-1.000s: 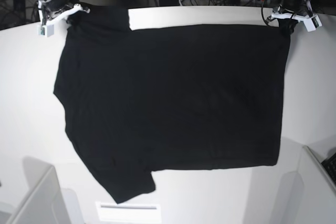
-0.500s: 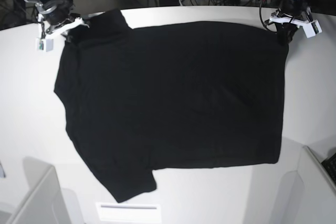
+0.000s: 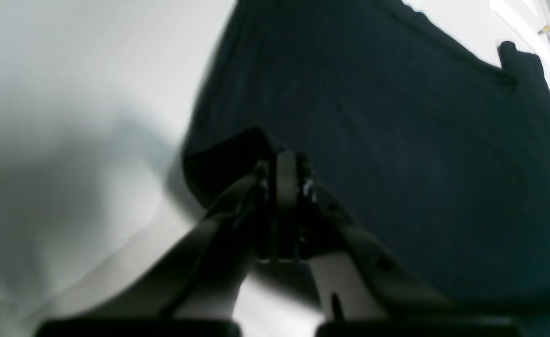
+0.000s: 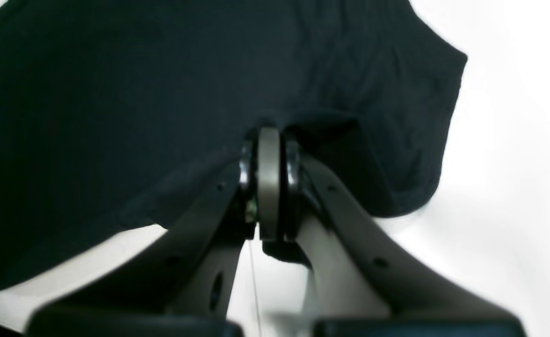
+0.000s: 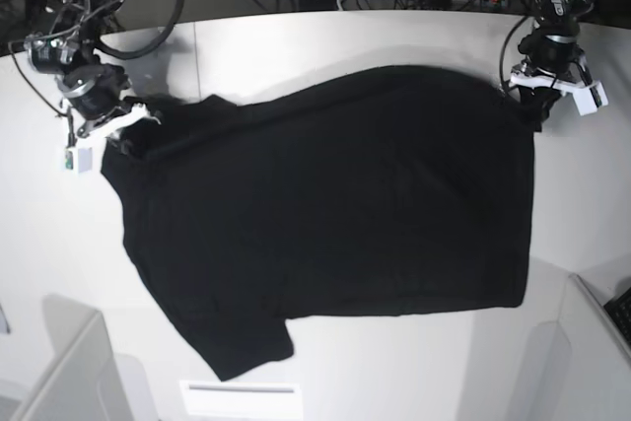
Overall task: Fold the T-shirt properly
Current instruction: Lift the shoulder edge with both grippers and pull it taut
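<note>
The black T-shirt (image 5: 325, 214) lies spread on the white table (image 5: 39, 244), plain side up. My left gripper (image 5: 540, 96) pinches one far corner; my right gripper (image 5: 120, 135) clamps the other.

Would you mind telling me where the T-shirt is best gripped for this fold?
Grip the T-shirt at its two far-edge corners, approaching from the table's far side. Both the left gripper and right gripper are clamped there already; the cloth's far edge is held up off the table.
</note>
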### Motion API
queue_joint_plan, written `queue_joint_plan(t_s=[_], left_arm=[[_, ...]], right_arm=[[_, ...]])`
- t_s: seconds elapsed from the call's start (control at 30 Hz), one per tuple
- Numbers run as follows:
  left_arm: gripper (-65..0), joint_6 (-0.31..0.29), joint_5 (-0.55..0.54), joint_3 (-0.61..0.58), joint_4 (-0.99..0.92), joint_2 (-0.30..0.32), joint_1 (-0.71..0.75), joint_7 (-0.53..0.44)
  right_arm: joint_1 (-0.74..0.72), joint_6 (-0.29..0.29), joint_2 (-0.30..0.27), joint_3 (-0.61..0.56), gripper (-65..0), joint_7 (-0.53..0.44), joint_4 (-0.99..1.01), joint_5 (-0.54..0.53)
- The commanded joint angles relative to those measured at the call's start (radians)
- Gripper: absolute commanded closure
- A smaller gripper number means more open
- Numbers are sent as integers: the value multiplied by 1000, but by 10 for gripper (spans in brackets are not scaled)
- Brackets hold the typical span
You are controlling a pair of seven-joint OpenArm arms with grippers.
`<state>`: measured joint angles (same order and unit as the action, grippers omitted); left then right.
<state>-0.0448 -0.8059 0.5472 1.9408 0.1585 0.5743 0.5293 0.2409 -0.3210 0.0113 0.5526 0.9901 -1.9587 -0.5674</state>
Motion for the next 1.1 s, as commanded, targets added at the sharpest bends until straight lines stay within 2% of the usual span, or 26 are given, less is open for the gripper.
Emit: queue_joint_plan(t_s=[0.0, 0.27, 0.47, 0.67, 0.97, 1.07], left_arm=[[0, 0, -4, 21, 15, 3, -9, 8], [0, 1, -2, 86, 3, -14, -133, 136], [0, 1, 12, 86, -36, -12, -184, 137], [0, 1, 136, 76, -57, -23, -236, 137], [0, 3, 141, 84, -119, -32, -294, 137], [0, 49, 141, 80, -163, -29, -316, 136]], right_arm=[[-27, 1, -7, 4, 0, -14, 0, -15], [-148, 3, -7, 2, 0, -9, 154, -15], [-213, 3, -24, -33, 0, -18, 213, 48], [-277, 3, -26, -68, 0, -18, 252, 88], [-367, 3, -26, -70, 0, -20, 353, 106], [-384, 3, -26, -70, 0, -43, 378, 109]])
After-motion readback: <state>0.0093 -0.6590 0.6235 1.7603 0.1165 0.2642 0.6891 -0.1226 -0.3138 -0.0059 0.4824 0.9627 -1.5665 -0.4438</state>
